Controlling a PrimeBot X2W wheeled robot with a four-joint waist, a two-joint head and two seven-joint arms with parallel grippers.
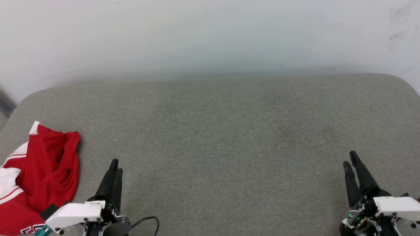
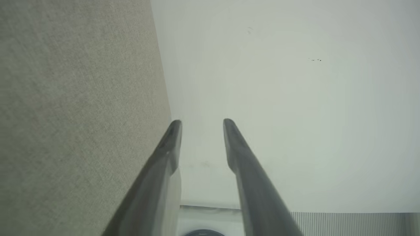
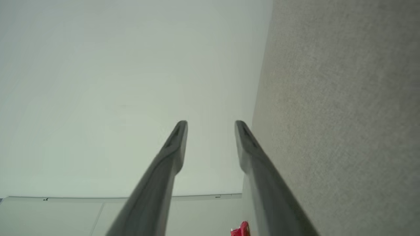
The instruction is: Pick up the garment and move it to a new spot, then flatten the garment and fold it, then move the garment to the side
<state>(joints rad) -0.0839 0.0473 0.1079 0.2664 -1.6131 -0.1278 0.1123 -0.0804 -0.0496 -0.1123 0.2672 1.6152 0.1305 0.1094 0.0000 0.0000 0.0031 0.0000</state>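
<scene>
**Jaws released on both arms; garment heaped at near-left corner of bench**

Head view: the bench (image 1: 210, 137) had a grey woven cover and rounded far corners, and a pale wall (image 1: 210, 32) stood behind it. A few dark scuffs (image 1: 400, 19) marked the upper right of the wall.

The garment (image 1: 42, 173) lay crumpled at the near-left corner of the bench, cut off by the left and bottom edges of the view. It was red cloth bunched in folds. A white sleeve with striped trim (image 1: 8, 185) was turned up on its left side, and a scrap of black, white-outlined lettering (image 1: 29, 229) showed at the bottom edge. In the right wrist view a small red patch of the garment (image 3: 243, 228) showed at the bottom edge, between the two fingers.

Left jaws: released. The fingers (image 1: 111, 183) pointed away over the bench, just right of the garment, with a strip of bare cover between them and the cloth. In the left wrist view both fingers (image 2: 167, 154) stood apart with nothing between them. Whether the white wrist housing (image 1: 75, 213) touched the cloth could not be told. A dark cable (image 1: 151, 220) looped beside it.

Right jaws: released. The fingers (image 1: 361, 177) were at the near-right of the bench, well apart from the garment. In the right wrist view the fingers (image 3: 170, 154) were parted, with nothing gripped.
</scene>
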